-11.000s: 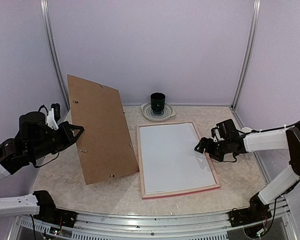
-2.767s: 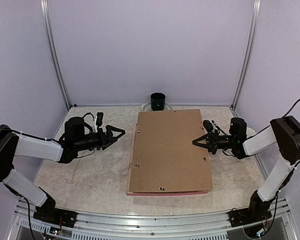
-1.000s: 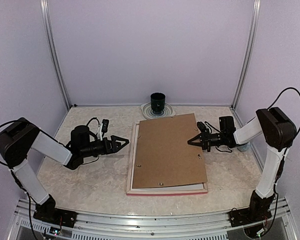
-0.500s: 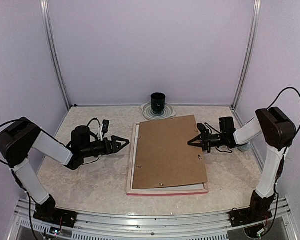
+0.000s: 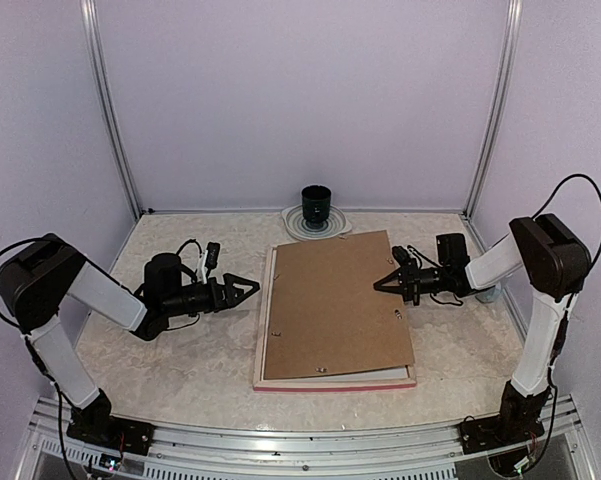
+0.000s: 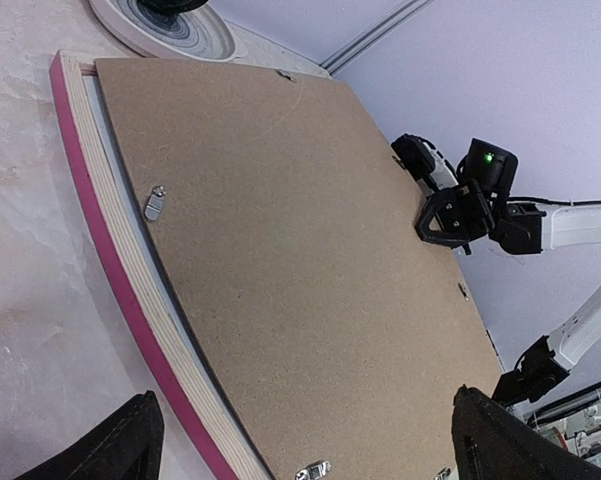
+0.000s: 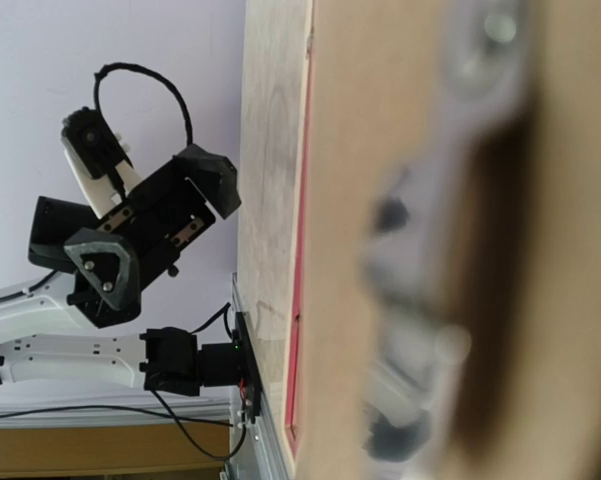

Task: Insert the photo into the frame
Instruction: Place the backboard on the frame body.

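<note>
The frame (image 5: pixel 261 330) lies face down mid-table, and its pink rim (image 6: pixel 110 250) shows along the left side. A brown backing board (image 5: pixel 335 305) lies on it, slightly skewed. The photo is hidden. My left gripper (image 5: pixel 242 290) hangs above the table just left of the frame, open, its fingertips (image 6: pixel 130 440) wide apart and empty. My right gripper (image 5: pixel 380 284) is shut, gripping the board's right edge. The left wrist view shows the right gripper (image 6: pixel 450 215) there. The right wrist view is blurred by the nearby board (image 7: pixel 380 150).
A dark cup (image 5: pixel 316 200) stands on a pale saucer (image 5: pixel 298 228) at the back centre, just behind the frame. Small metal tabs (image 6: pixel 154 203) sit on the backing board. Walls with corner posts close in three sides, and a rail (image 5: pixel 280 445) runs along the near edge.
Eleven seconds ago my left gripper held the backing board upright beside the frame; it lies on the frame now. Over the last second both arms and the board have barely moved.
</note>
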Controlling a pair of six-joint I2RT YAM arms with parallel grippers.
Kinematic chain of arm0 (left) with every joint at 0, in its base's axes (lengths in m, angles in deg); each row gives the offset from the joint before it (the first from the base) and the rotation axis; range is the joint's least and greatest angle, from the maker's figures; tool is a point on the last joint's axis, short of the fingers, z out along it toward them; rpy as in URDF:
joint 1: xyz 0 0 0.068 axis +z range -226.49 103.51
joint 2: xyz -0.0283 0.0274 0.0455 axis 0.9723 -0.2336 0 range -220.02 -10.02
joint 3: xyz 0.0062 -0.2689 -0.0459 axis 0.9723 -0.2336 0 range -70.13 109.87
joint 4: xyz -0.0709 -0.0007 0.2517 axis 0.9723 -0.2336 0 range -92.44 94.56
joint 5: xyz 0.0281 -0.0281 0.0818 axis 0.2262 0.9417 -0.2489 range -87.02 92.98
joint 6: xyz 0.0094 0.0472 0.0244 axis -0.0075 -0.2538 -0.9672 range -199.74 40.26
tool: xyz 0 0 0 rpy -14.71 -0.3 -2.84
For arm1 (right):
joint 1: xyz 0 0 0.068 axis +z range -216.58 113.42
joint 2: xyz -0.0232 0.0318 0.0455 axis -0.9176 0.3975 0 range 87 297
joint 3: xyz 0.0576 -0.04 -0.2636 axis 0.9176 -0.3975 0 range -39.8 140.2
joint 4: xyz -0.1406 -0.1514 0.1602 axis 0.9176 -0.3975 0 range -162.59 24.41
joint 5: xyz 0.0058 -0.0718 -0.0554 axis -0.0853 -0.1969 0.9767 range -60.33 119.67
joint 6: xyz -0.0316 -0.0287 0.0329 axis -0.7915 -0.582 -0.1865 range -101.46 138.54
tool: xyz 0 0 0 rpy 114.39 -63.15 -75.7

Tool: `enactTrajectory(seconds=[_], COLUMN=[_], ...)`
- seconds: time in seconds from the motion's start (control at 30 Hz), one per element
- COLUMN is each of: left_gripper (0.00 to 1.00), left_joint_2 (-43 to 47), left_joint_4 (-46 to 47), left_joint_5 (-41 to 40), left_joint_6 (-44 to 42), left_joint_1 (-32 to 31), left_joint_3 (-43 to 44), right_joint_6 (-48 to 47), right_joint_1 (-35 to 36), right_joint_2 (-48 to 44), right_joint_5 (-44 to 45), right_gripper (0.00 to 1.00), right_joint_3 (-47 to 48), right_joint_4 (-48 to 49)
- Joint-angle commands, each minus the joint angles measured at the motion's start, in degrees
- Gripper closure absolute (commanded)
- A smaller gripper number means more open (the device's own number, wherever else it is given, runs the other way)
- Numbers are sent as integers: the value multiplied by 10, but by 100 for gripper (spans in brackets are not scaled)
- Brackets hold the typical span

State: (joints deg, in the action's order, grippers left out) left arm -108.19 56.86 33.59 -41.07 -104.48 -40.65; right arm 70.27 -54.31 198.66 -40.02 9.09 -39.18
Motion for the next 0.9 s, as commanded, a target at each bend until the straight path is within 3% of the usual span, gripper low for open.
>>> enactTrajectory(seconds=[0.0, 0.87], left_gripper=[1, 1], left_joint_2=[-8, -11], left_joint_4=[15, 14], left_joint_5=[9, 10], left_joint_6=[0, 3], left_joint_1=[4, 4], left_joint_3=[4, 5], right_joint_6=[3, -26], right_joint_1=[6, 8], right_joint_2=[1, -25], right_joint_5=[-26, -14], right_gripper=[100, 100], right_joint_3=[9, 2], right_joint_4=[13, -43])
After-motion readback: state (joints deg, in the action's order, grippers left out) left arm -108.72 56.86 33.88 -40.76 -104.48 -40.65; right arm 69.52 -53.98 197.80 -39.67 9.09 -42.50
